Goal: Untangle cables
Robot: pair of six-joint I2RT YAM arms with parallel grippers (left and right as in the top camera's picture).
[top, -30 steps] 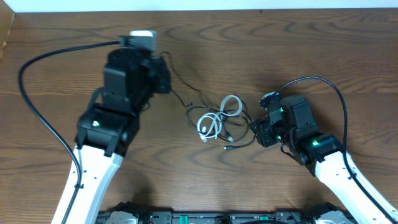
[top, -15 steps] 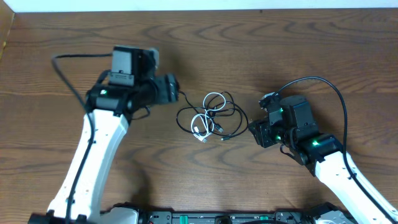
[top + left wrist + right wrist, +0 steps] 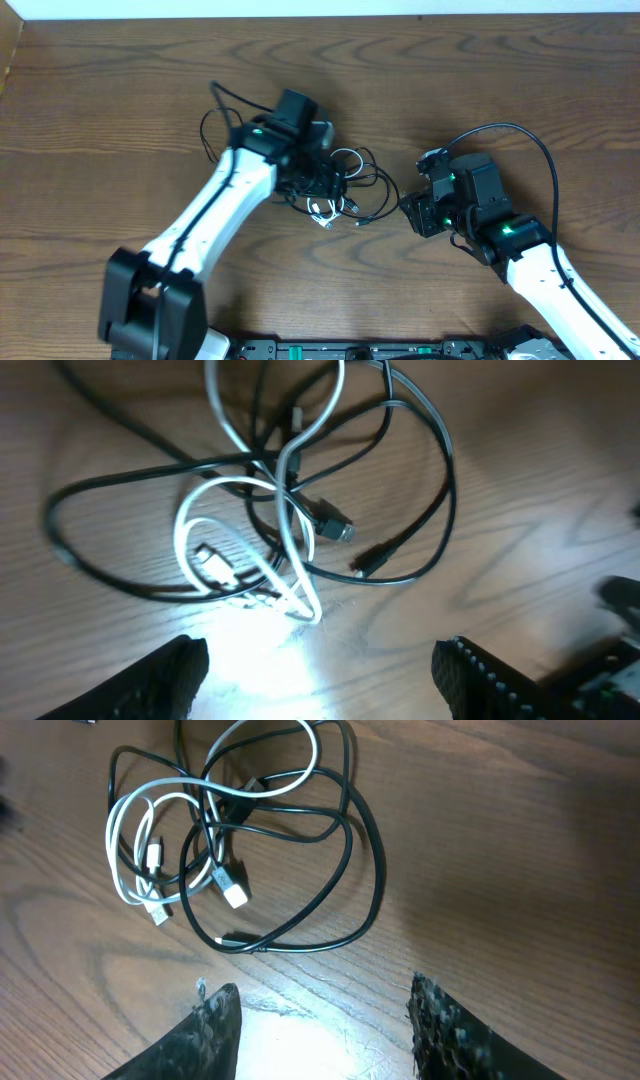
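Note:
The cables lie in one tangle on the wooden table, a black cable [image 3: 385, 195] looped through a white cable [image 3: 322, 208]. My left gripper [image 3: 322, 182] hangs over the tangle's left side, open. In the left wrist view its dark fingertips [image 3: 172, 678] frame bare wood just short of the white loops [image 3: 232, 482] and the black loop [image 3: 452, 470], touching neither. My right gripper [image 3: 410, 213] sits to the right of the tangle, open and empty. Its view shows the black cable [image 3: 380, 870] and the white cable [image 3: 120, 820] ahead of its fingers [image 3: 215, 1030].
A thick black arm wire [image 3: 215, 120] loops behind my left arm, and another [image 3: 520, 135] arcs over my right arm. A white wall strip [image 3: 320, 8] runs along the table's far edge. A dark rail [image 3: 350, 350] lines the front edge.
My left arm has swung from the far left across to the tangle, and its gripper has gone from shut to open. The cables shifted a little left. The right arm stayed put.

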